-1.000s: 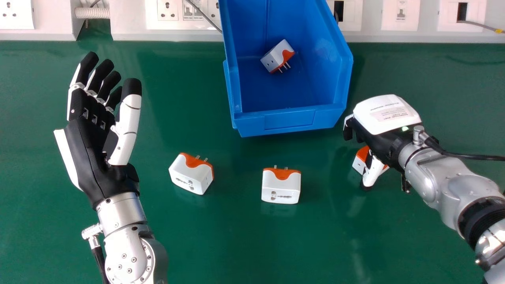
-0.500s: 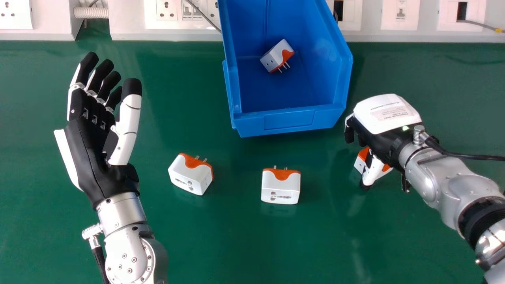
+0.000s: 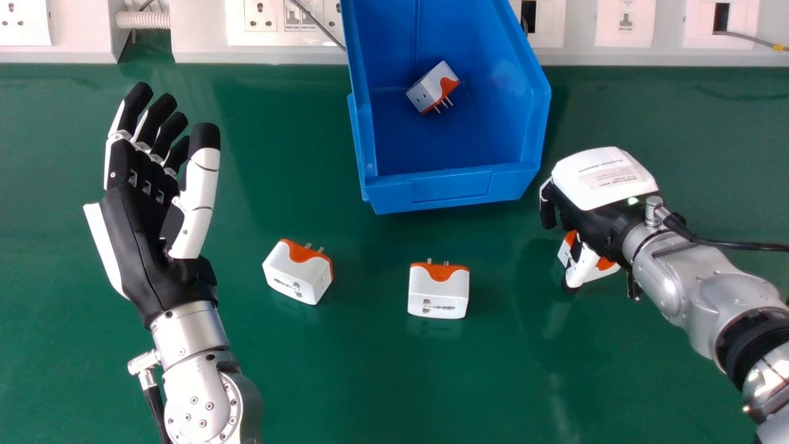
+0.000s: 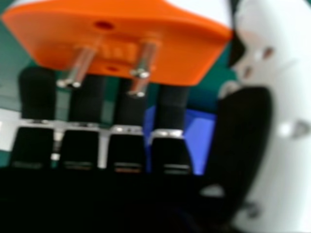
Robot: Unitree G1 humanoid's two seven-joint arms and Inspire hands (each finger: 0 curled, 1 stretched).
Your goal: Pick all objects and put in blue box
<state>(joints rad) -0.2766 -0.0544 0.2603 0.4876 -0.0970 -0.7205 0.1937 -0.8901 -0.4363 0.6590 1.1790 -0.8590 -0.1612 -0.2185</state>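
Fingers on the right hand (image 3: pixel 601 185) curl down around a white-and-orange travel plug adapter (image 4: pixel 116 29), the thumb on its near side; how firm the grip is I cannot tell. The left hand's (image 3: pixel 138 228) fingers are open and nearly straight, the palm facing inward.

Largest is the green table (image 3: pixel 370 382), with white trunking (image 3: pixel 647 54) along its far edge, fitted with sockets (image 3: pixel 261 15). The blue box (image 3: pixel 450 188) sits on the table against that far edge, between the hands. The left hand is above the table, well apart from the box; the right is just beyond the box's near right corner, with its adapter low beneath it.

Two loose adapters stand on the table nearer than the box: the middle adapter (image 3: pixel 438 293) in front of the box's near edge, the left adapter (image 3: pixel 298 271) between it and the left hand. The boxed adapter (image 3: pixel 428 89) lies tilted inside, well back from the near edge. Smallest are the metal prongs (image 4: pixel 141 65), pointing toward the right palm.
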